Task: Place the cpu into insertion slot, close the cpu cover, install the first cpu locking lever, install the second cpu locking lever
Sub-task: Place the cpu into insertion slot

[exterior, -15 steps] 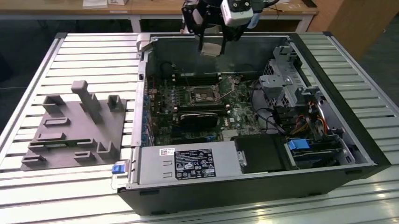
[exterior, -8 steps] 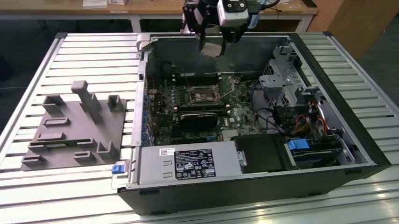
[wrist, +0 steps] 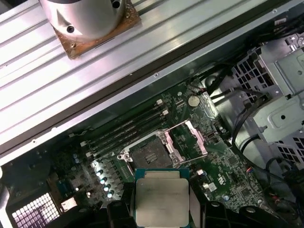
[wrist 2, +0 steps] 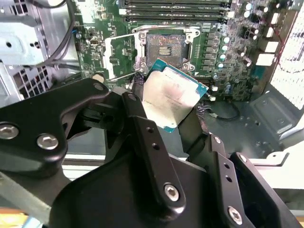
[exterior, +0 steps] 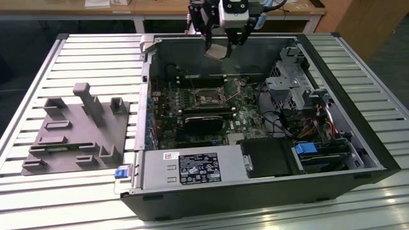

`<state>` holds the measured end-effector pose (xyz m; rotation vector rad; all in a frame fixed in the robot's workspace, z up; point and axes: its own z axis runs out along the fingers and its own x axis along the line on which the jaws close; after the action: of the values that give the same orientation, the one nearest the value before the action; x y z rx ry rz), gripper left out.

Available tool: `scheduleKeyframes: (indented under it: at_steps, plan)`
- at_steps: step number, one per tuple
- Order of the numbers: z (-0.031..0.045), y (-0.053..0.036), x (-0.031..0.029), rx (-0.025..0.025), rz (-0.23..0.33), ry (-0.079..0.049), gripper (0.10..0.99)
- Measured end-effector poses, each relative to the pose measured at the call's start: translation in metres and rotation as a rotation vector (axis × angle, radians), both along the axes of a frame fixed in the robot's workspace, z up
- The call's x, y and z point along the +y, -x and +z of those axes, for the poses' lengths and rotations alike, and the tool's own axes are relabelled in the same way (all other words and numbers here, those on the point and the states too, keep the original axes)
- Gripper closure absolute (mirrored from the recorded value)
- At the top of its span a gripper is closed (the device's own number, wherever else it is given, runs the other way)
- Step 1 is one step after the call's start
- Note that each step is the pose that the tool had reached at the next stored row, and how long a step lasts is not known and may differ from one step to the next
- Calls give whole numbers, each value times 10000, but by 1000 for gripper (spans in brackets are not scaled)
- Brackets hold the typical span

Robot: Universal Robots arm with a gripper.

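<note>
Two opposite edges of the cpu (wrist 2: 170, 97), which I judge light, stiff and fragile, are pinched in my end effector (wrist 2: 167, 95), the insertion slot (wrist 2: 166, 47) well below it.

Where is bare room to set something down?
Free: slatted table on the far and near sides of the grey fixture, and the strip at the exterior view's right of the case. Crowded: inside the case, board and cables, below the gripper holding the cpu.

cpu (wrist: 162, 202): matt silvery metal | cpu cover (wrist: 197, 137): shiny bare metal
</note>
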<state>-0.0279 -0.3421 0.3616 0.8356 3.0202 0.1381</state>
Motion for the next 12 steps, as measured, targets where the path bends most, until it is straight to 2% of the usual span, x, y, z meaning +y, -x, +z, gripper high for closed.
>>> scheduleKeyframes:
  at_steps: [12]
  plan:
    - [-8, 2, 0, 0, -684, 0, 545]
